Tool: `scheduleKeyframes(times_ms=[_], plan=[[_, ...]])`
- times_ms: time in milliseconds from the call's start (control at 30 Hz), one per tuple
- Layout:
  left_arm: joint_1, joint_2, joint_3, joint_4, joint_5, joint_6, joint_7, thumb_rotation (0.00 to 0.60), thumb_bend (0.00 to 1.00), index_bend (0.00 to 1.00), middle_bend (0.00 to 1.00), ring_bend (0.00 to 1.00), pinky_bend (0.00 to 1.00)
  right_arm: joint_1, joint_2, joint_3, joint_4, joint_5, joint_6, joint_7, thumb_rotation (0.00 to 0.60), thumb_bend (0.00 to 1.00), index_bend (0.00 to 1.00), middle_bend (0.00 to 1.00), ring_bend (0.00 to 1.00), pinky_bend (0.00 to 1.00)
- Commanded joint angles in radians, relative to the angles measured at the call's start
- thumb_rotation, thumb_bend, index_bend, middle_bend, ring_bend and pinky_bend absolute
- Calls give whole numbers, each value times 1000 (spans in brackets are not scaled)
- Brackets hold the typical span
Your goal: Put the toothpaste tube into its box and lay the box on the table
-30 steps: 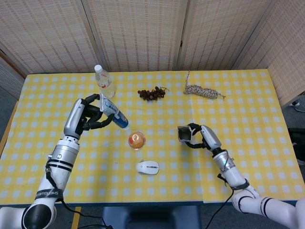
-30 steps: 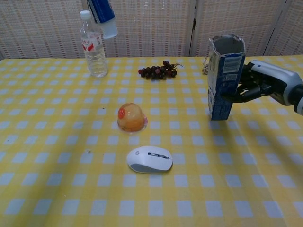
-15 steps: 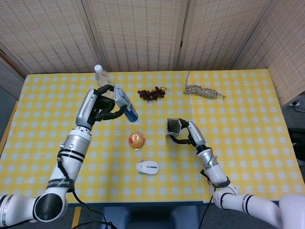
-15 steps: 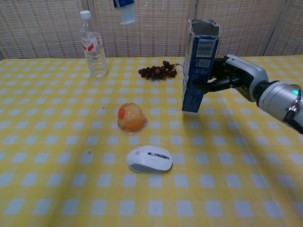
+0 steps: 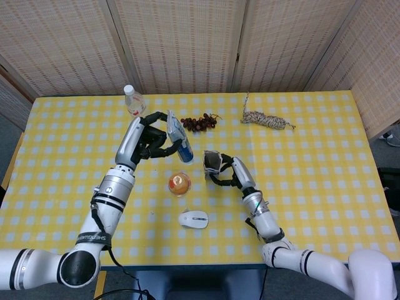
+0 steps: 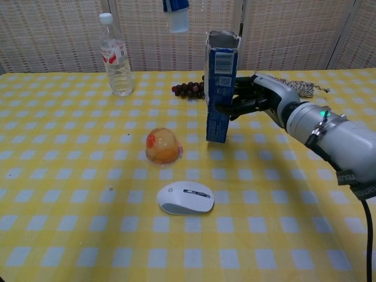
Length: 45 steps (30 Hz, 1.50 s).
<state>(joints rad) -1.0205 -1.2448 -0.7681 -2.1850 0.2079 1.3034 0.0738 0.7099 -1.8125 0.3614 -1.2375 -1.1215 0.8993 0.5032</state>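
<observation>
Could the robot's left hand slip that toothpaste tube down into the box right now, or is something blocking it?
Probably yes. The right hand holds the box upright, open end up, and the left hand holds the toothpaste tube high, beside the opening, with nothing between them.

The chest view's top edge is cutting off the toothpaste tube point(image 6: 177, 14), showing only its capped lower end, and the left hand point(image 5: 152, 136) gripping it is lying outside that view. The box point(image 6: 221, 86) is hiding part of the grapes point(image 6: 189, 89) behind it. The box's print is staying too small to read.
</observation>
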Motion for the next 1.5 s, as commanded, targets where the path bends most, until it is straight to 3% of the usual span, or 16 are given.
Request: scheduleKeyframes(times_ms=[33, 667, 1500], plan=[[-27, -22, 8, 22, -11, 0, 9, 600, 558, 1000, 1000, 1000, 1000, 12, -15, 12, 3, 8, -6, -11, 600, 364, 586, 498, 453, 413], [-122, -113, 20, 105, 1, 22, 37, 600, 558, 1000, 1000, 1000, 1000, 32, -37, 38, 3, 35, -21, -60, 600, 364, 586, 498, 452, 413], [-124, -136, 17, 147, 12, 0, 36, 600, 558, 1000, 1000, 1000, 1000, 25, -18, 62, -30, 45, -40, -29, 600, 365, 587, 502, 449, 413]])
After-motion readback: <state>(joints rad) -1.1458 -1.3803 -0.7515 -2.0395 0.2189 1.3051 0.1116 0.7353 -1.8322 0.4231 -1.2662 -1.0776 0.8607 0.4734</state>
